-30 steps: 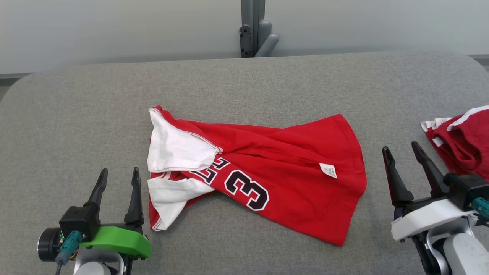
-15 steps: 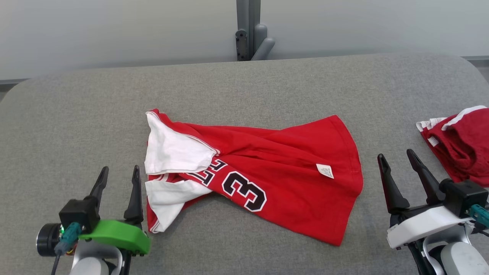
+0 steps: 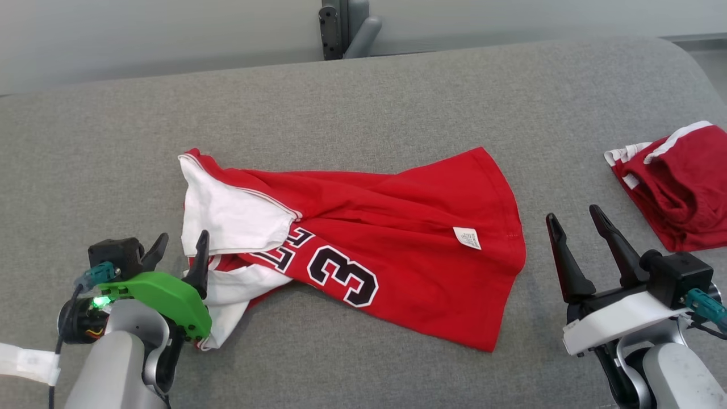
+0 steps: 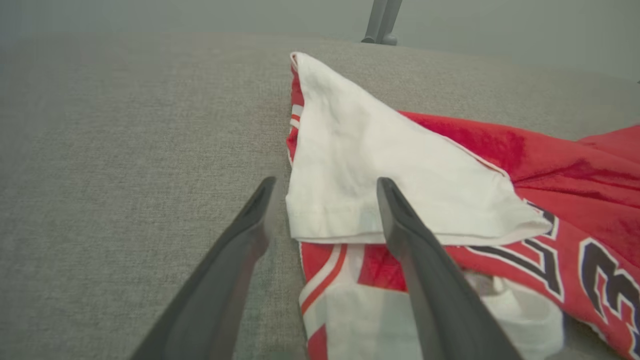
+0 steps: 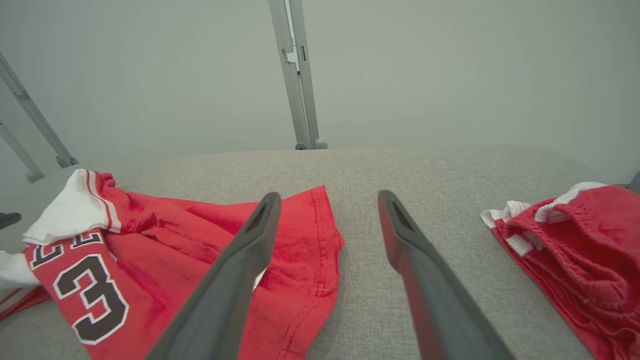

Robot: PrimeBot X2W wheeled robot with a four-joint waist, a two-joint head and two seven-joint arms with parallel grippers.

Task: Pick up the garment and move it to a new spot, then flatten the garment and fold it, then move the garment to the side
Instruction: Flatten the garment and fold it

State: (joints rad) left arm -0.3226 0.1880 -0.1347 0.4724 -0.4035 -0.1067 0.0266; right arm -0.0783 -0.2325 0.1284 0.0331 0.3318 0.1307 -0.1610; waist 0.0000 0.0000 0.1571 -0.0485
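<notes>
- The red shirt (image 3: 397, 244) lies crumpled and twisted across the middle of the grey counter (image 3: 397, 85). Its white sleeve (image 3: 227, 216) is folded over at the robot's left end and its hem (image 3: 514, 227) is at the right end.
- The left gripper (image 3: 183, 236) is wide open and holds nothing. In its wrist view one finger is over the sleeve's cuff edge and the other is over bare counter. I cannot tell whether it touches the cloth.
- The right gripper (image 3: 572, 213) is also wide open and empty. It is over bare counter just beside the hem, between the shirt and the other red garment (image 3: 676, 187).
- The step in hand looks like the first pick-up, with nothing lifted yet.
- To grip well, lower the left gripper until its fingertips press the padding, so one finger slides under the cuff edge. Then close on the doubled cloth rather than a single loose layer.
- Bring the right gripper in on the hem corner, staying well away from the other garment so it is not dragged along.
- Lift both ends together and evenly. A one-sided pull would probably tighten the twist through the middle.
- Soft knit sags and slips, so take a deep bite and raise it slowly.
- Choose a set-down spot with enough open counter to spread the shirt flat.
</notes>
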